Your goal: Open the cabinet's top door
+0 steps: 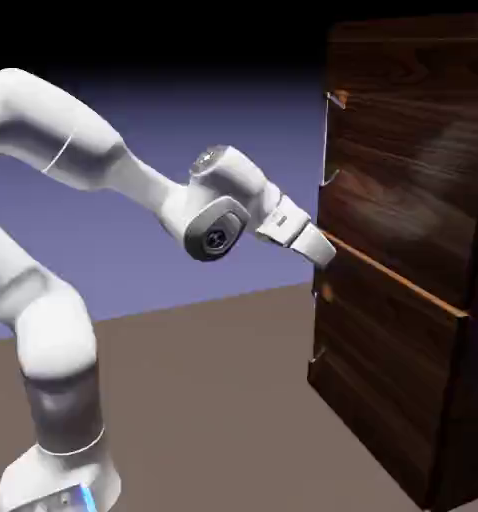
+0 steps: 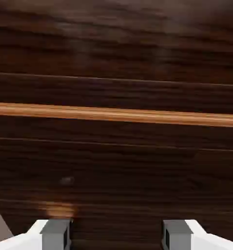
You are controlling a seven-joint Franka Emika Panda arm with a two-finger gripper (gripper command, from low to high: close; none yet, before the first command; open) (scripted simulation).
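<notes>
- Tool [image 2: 116, 235] wide, nothing between tips, near cabinet [image 1: 393, 375].
- Top door [image 1: 403, 170]: cabinet's upper front, looks closed; handle [image 1: 327, 140] above tool.
- Risk: too low, so closing here likely misses handle or scrapes lower door [image 1: 383, 345].
- Orange strip [image 1: 398, 275] between doors; could snag tips going up.
</notes>
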